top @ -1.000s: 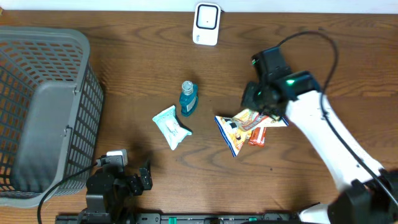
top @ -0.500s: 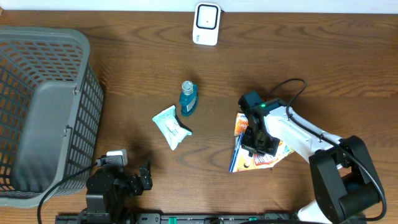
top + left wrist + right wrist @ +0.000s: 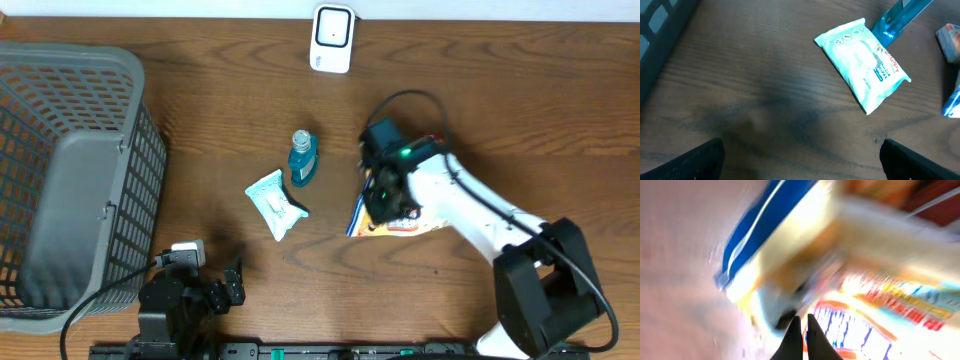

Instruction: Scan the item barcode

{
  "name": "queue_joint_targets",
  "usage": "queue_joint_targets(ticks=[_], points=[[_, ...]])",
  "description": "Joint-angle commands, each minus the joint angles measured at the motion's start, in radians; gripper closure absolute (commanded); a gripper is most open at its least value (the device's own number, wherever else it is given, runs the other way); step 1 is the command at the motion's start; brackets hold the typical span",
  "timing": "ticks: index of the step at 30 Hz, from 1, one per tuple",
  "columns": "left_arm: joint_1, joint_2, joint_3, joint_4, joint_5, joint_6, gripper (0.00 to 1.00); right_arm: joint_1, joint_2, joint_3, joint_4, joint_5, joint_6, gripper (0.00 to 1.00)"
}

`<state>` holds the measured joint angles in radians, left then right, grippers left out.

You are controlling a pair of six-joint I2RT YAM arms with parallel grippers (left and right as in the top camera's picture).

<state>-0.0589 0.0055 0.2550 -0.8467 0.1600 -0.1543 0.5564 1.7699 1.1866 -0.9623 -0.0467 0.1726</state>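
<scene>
While the right arm bends low, its end effector (image 3: pixel 385 198) is pushing against the snack packet (image 3: pixel 402 224).

A: Right wrist view, all smear. Snack packet (image 3: pixel 860 315) print was unreadable.
B: Overhead, the right gripper (image 3: pixel 385 200) covered most of that packet; only 1 blue-and-orange edge showed. Basket (image 3: pixel 150 170) ran off the left edge.
A: Left wrist: blue bottle (image 3: pixel 900 20) cropped at top; left gripper (image 3: pixel 800 162) showed 2 dark tips only.

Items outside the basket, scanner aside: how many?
4: wipes pack at centre, bottle beside it, snack bag under the right gripper, red packet by the bag. The arm may hide another.
</scene>
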Motion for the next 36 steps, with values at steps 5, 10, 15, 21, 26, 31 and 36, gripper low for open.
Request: queue_joint_targets(ticks=[5, 10, 15, 21, 26, 31, 36], points=[[0.003, -0.002, -0.005, -0.039, 0.015, -0.001, 0.01, 0.113, 0.001, 0.01, -0.06, 0.201, 0.267, 0.99], [0.003, -0.002, -0.005, -0.039, 0.015, -0.001, 0.01, 0.089, 0.001, 0.023, -0.032, 0.373, 0.483, 0.99], [0.003, -0.002, -0.005, -0.039, 0.015, -0.001, 0.01, 0.035, 0.003, 0.027, 0.11, 0.37, 0.504, 0.99], [0.003, -0.002, -0.005, -0.039, 0.015, -0.001, 0.01, -0.026, 0.016, 0.027, 0.325, 0.181, 0.358, 0.99], [0.003, -0.002, -0.005, -0.039, 0.015, -0.001, 0.01, -0.039, 0.073, 0.027, 0.357, 0.086, 0.321, 0.99], [0.003, -0.002, -0.005, -0.039, 0.015, -0.001, 0.01, -0.009, 0.116, 0.027, 0.381, -0.233, 0.03, 0.99], [0.003, -0.002, -0.005, -0.039, 0.016, -0.001, 0.01, 0.029, 0.098, 0.029, 0.285, -0.367, -0.122, 0.99]])
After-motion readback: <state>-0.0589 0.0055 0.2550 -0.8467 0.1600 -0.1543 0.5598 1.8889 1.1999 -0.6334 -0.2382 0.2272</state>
